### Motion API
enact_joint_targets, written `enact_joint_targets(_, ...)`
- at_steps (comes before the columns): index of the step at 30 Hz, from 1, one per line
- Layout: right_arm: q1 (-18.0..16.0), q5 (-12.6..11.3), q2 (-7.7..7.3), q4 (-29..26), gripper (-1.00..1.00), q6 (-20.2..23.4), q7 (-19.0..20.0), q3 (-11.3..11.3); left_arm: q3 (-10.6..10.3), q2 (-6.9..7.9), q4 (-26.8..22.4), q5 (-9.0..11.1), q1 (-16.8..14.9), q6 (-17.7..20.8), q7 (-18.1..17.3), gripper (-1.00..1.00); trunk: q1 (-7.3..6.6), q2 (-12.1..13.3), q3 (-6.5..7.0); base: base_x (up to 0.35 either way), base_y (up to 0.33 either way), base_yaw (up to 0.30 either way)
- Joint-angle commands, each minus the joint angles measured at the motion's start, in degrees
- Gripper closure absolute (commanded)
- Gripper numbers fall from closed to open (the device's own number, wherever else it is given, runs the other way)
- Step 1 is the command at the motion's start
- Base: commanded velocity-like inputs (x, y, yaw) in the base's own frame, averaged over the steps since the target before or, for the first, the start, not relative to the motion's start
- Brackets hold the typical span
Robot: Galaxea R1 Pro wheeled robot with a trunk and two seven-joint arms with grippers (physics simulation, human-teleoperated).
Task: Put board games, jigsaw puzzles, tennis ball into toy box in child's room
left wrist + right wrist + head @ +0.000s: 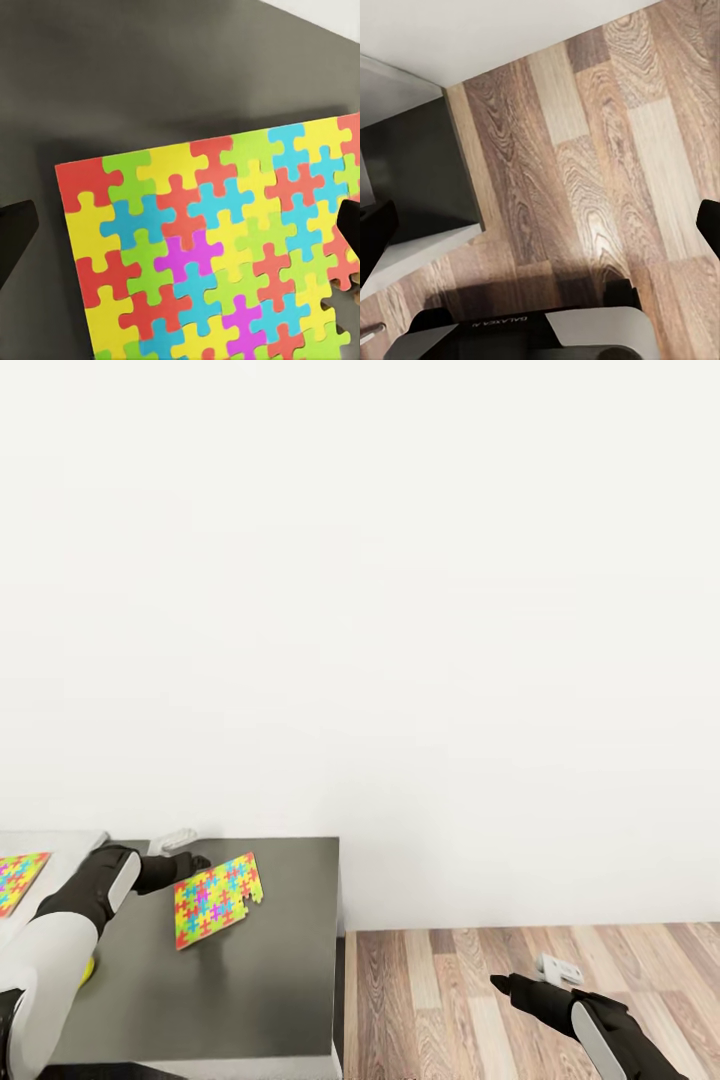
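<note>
Left gripper [180, 232] holds the jigsaw puzzle [217, 898] tilted above the dark table [270, 980]; right gripper [500, 984] hangs open over floor. Thin slab, so fingers could just skid off it

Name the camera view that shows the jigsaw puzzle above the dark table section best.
Left wrist view: the jigsaw puzzle appears large there, individual pieces distinct, held up above the dark table section. The head view shows it small, beside the left end effector.
</note>
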Motion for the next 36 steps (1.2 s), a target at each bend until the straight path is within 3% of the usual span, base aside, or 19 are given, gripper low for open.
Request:
enact_joint_targets(1, -0.03, -0.11, 0.01, -0.07, -1.00, 0.36, 0.19, -0.17, 0.28, 0.06, -0.14, 0.42, -0.06, 0.45, -0.09, -1.00, 0.03, -0.12, -0.21, 0.000, 0.000, 0.000)
enact_joint_targets(10, -0.03, -0.11, -0.01, -0.07, -1.00, 0.36, 0.19, -0.17, 0.52, 0.71, -1.47, 0.49, -0.14, 0.91, -2.05, -1.00, 0.03, -0.12, -1.06, 0.000, 0.000, 0.000)
enact_joint_targets(36, -0.03, -0.11, -0.02, 0.02, -1.00, 0.36, 0.25, -0.09, 0.68, 1.39, -1.92, 0.67, -0.33, 0.49, -2.49, -1.00, 0.03, -0.12, -3.52, 0.000, 0.000, 0.000)
